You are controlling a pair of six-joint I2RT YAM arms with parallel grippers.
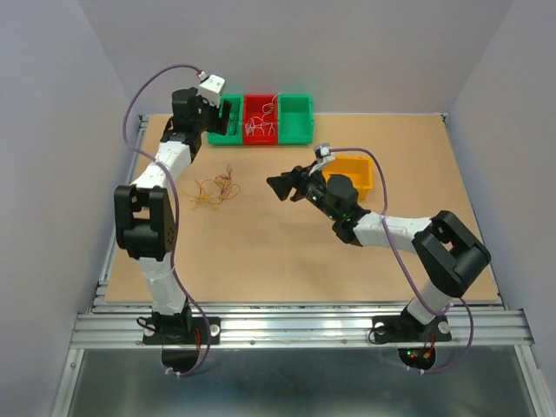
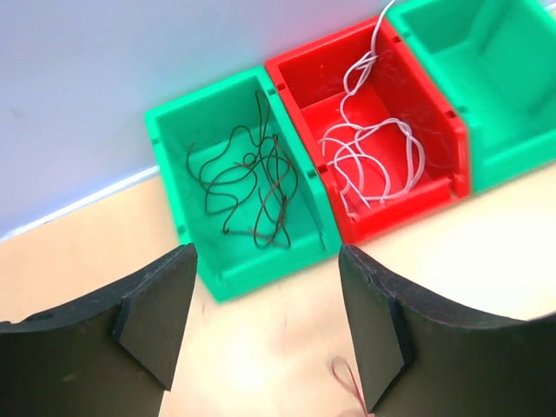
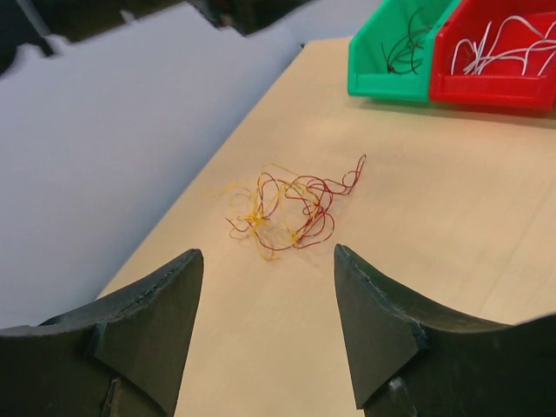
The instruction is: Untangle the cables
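Both tools open, both empty.
Left tool (image 2: 265,326): jaws wide apart, nothing between them, touching nothing. Just ahead of it sits the green bin (image 2: 261,269) with the dark wires (image 2: 248,187); ahead and to the right is the red bin (image 2: 408,208) with the white wires (image 2: 373,152). Right tool (image 3: 269,321): jaws spread, gripping nothing. The red and yellow tangle (image 3: 291,208) lies loose on the bench (image 3: 434,217) straight ahead of it, clear of both fingers.
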